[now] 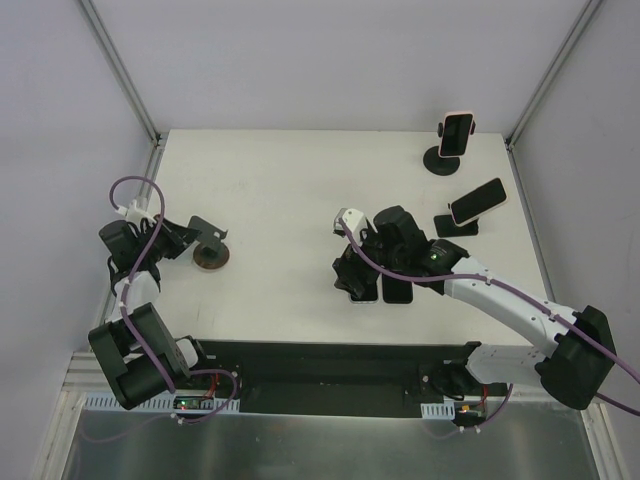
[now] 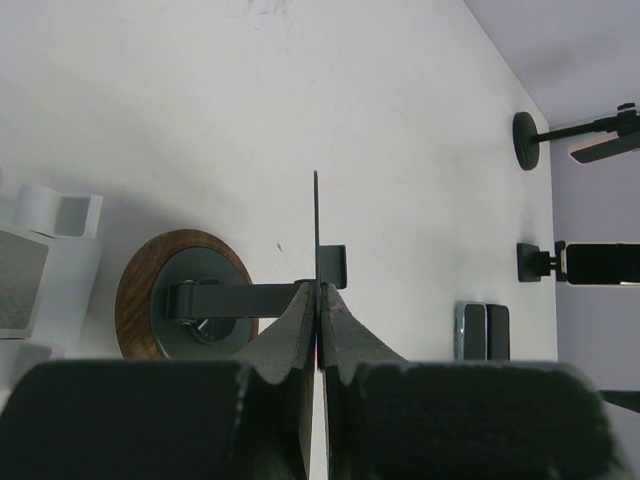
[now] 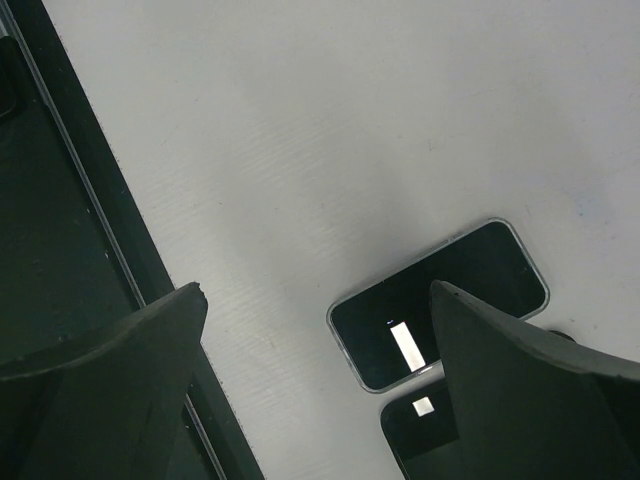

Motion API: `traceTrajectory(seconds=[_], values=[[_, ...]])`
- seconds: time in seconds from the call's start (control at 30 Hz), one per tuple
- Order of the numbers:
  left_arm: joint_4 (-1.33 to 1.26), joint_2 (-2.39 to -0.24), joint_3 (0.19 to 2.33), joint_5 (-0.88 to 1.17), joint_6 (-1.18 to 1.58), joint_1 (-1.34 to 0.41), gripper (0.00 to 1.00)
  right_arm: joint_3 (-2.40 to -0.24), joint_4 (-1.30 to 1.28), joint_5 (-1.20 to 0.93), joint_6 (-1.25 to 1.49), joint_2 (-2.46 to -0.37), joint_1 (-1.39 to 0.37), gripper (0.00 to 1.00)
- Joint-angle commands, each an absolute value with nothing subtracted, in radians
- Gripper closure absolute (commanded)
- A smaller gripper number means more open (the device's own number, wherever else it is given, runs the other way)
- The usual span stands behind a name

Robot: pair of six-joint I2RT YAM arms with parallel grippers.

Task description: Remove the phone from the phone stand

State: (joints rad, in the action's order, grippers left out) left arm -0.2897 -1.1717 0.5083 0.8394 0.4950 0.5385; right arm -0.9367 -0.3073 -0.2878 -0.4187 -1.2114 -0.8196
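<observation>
While your right gripper (image 3: 318, 290) hangs with its fingers spread wide near the middle of the table (image 1: 290, 190), a phone (image 3: 440, 300) lies flat and face-up under the gap, closer to the right finger. It looks untouched, though that finger hides part of one long edge. A second phone (image 3: 425, 425) lies flat just beside it. Your left gripper (image 2: 317, 297), by the left edge, is clenched on the thin plate (image 2: 317, 230) of an empty phone stand (image 2: 240, 298) with a round wooden base (image 2: 140, 300). Toward the far right corner, a round-based stand (image 1: 438, 162) carries a pink-edged phone (image 1: 457, 134) upright, and a second stand (image 1: 455, 226) carries a tilted phone (image 1: 478, 200). The table is white, with grey walls around it and a dark strip (image 1: 330, 360) along the near edge.
</observation>
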Motion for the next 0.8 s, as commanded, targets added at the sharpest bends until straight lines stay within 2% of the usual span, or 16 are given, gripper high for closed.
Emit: traceTrajectory(seconds=[0.0, 0.43, 0.67, 0.77], values=[[-0.449, -1.175, 0.491, 0.933, 0.552, 0.548, 1.00, -0.937, -0.299, -0.298, -0.413, -1.203, -0.819, 0.04], [-0.457, -1.233, 0.492, 0.934, 0.540, 0.546, 0.99, -0.924, -0.295, -0.308, -0.413, -1.206, -0.819, 0.04], [-0.414, -1.270, 0.506, 0.939, 0.491, 0.549, 0.92, -0.911, -0.295, -0.304, -0.416, -1.197, -0.819, 0.04], [-0.402, -1.276, 0.509, 0.936, 0.469, 0.551, 0.86, -0.907, -0.295, -0.304, -0.417, -1.192, -0.819, 0.04]])
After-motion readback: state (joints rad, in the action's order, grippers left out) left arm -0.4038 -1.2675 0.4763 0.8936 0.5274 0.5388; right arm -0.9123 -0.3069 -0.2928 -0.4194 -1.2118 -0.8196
